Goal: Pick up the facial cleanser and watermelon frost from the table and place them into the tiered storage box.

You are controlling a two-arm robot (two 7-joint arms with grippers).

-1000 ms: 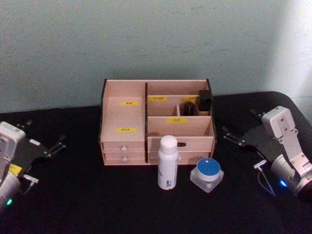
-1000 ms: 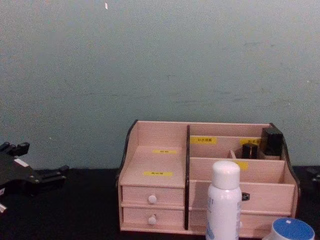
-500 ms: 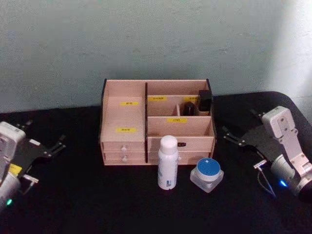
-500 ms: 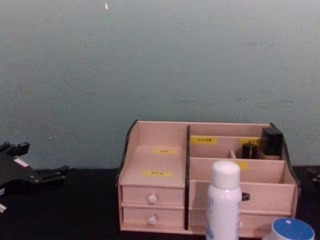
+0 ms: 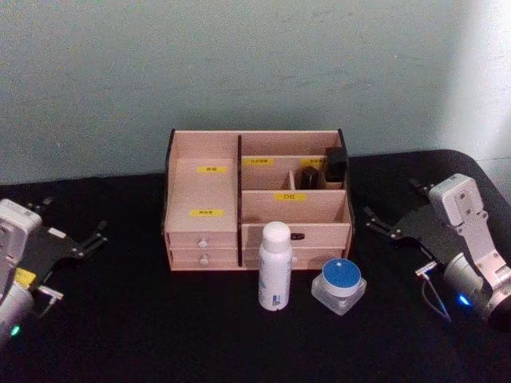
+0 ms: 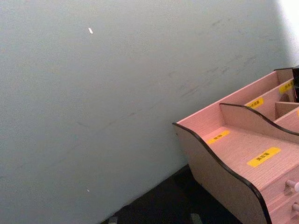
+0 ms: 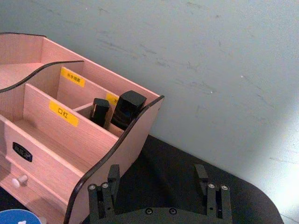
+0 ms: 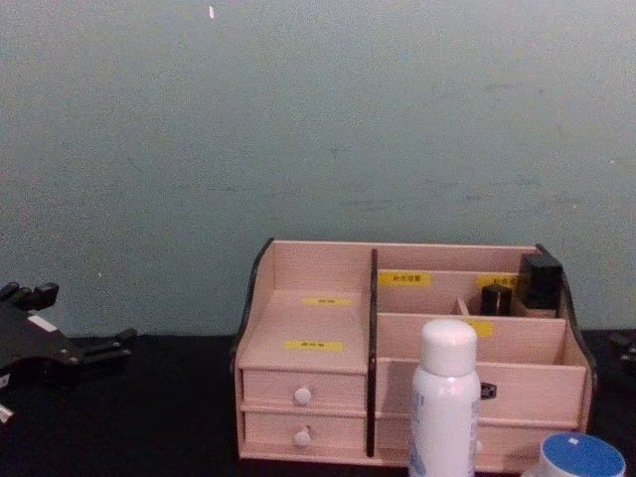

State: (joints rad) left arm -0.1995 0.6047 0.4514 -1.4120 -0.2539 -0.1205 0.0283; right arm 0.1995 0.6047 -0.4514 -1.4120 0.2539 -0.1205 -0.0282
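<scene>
Left hand (image 5: pixel 73 215) out at the far left of the black table (image 5: pixel 144 327), right hand (image 5: pixel 391 201) far right, both with fingers spread and empty. The facial cleanser (image 5: pixel 275 266) stands upright just in front of the tiered storage box (image 5: pixel 204 191) (near its drawers), the watermelon frost (image 5: pixel 340 283) beside it on the right.

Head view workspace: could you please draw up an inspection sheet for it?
Surface: black table.
Job's things: facial cleanser upright in front of the tiered storage box; watermelon frost beside it, toward the robot's right; both on the table, not yet in the box.
Clutter: two black containers in the box's rear right section.
Grippers: left pincer open at the table's left; right pincer open at its right; both apart from the things.
Cables: thin wire looped at the right wrist.
Surroundings: plain wall behind.
</scene>
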